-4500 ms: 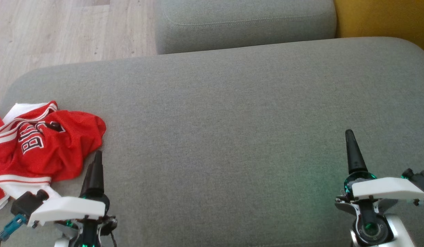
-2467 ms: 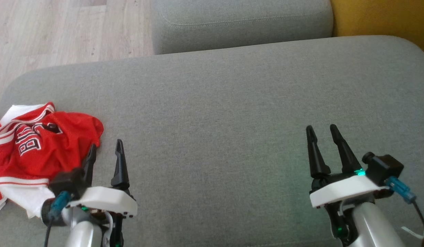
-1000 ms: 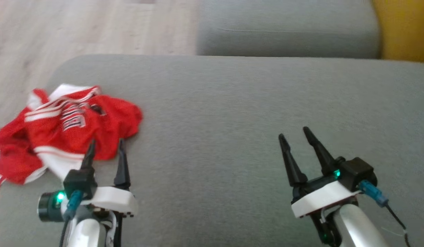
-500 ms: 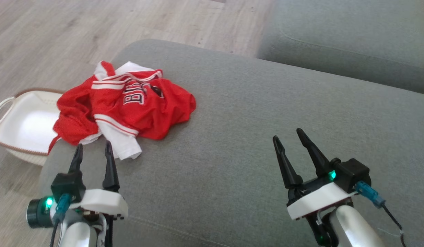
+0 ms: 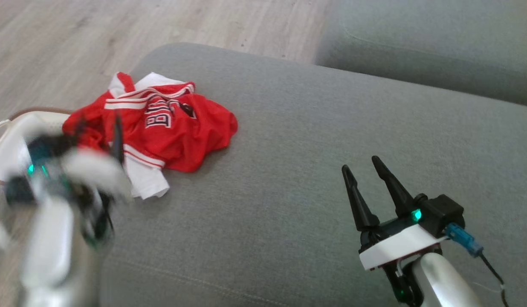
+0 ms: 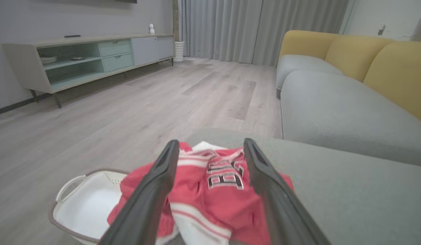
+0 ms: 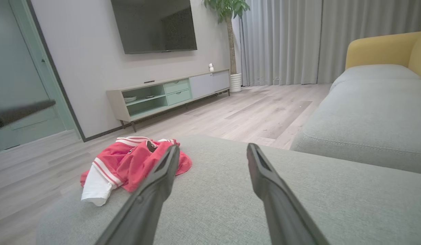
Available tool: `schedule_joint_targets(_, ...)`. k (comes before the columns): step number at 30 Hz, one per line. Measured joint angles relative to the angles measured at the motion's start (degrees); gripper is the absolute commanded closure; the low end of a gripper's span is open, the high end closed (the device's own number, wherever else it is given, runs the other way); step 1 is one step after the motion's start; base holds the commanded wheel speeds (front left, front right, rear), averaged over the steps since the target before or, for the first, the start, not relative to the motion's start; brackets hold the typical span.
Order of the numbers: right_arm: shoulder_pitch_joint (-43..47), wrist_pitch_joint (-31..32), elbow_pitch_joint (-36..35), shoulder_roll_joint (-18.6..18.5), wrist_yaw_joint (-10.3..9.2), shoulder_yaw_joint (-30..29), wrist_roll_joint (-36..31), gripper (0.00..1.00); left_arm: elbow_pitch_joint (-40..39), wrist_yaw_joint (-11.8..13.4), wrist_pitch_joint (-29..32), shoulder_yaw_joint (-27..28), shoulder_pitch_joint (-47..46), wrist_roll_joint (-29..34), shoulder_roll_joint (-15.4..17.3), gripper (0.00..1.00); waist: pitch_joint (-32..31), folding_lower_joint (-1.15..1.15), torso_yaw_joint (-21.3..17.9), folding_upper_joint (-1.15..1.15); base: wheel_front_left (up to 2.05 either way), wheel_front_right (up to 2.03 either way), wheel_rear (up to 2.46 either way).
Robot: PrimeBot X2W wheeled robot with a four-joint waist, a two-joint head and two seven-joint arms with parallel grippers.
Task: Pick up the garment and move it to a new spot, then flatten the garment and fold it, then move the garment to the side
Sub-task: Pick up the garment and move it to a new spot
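The garment (image 5: 161,128), a red jersey with white trim and black-and-white lettering, lay crumpled in a heap near the left end of the long grey sofa cushion (image 5: 331,128). A plain white part of it stuck out toward the robot. On the wooden floor (image 5: 76,42), just beside that end of the cushion, stood a white basket (image 6: 81,200) with a brown rim, and the heap lay close to it.

The left claw (image 5: 99,128) was smeared with blur from the head camera, over the near left side of the heap, between the basket and the lettering. From its own wrist its two dark fingers (image 6: 152,190) stood wide apart with nothing caught between them, the jersey lying beyond and below them. I could not tell whether the tips touched the cloth.

The right claw (image 5: 360,164) was also spread wide and empty, poised over bare grey cushion, well apart from the garment and to its right.

Behind the long cushion ran a second grey seat (image 5: 417,42) with yellow backrests (image 6: 384,61). Across the room stood a low cabinet (image 7: 169,92) under a wall-mounted television (image 7: 152,23), with pale curtains (image 7: 282,41) beside them.
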Motion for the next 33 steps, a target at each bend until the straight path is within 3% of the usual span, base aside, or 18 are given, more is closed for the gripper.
schedule_joint_targets(4,-0.52,0.0,-0.68,-0.18,0.0,-0.16,-0.01,0.0,5.09,-2.24,14.88,1.64,-15.57,-3.07,3.43,0.0,1.8,0.0,-2.49,0.0,0.0,0.0,0.0)
schedule_joint_targets(7,-1.98,0.01,-0.89,-0.38,0.0,-0.03,0.0,0.0,12.5,-2.54,24.1,2.04,-20.64,-5.03,4.67,0.0,3.42,0.0,-4.66,0.0,0.0,0.0,0.0)
schedule_joint_targets(10,-4.2,0.0,-1.69,-0.66,0.0,0.38,-0.01,0.0,19.2,-2.37,29.62,2.88,-23.9,-6.24,5.64,0.0,5.62,0.0,-7.01,0.0,0.0,0.0,0.0)
schedule_joint_targets(18,-8.51,-0.02,-2.52,-1.75,0.0,0.51,0.48,0.0,32.56,-1.85,34.96,5.88,-32.09,-9.47,8.29,0.0,12.15,0.01,-13.94,0.0,0.0,0.0,0.0)
schedule_joint_targets(27,-9.8,-0.08,-2.38,-1.85,0.0,0.43,0.91,0.0,42.75,-1.76,42.16,5.43,-33.43,-10.29,9.4,0.0,16.59,0.01,-19.13,0.0,0.0,0.0,0.0)
schedule_joint_targets(28,-9.8,-0.08,-2.31,-1.85,0.0,0.36,0.91,0.0,43.12,-1.77,42.2,5.37,-33.79,-10.29,9.57,0.06,16.52,0.01,-19.22,0.0,0.0,0.0,0.0)
schedule_joint_targets(30,-9.8,-0.08,-2.14,-1.8,0.0,0.42,0.92,0.0,43.95,-1.97,41.4,5.08,-34.17,-10.09,9.7,0.98,16.02,0.0,-19.18,0.0,0.0,0.0,0.0)
schedule_joint_targets(33,-9.8,-0.08,-1.89,-1.81,0.0,0.43,1.0,0.0,44.64,-2.63,40.25,4.71,-34.09,-9.76,9.94,1.0,15.22,0.0,-19.12,0.0,0.0,0.0,0.0)
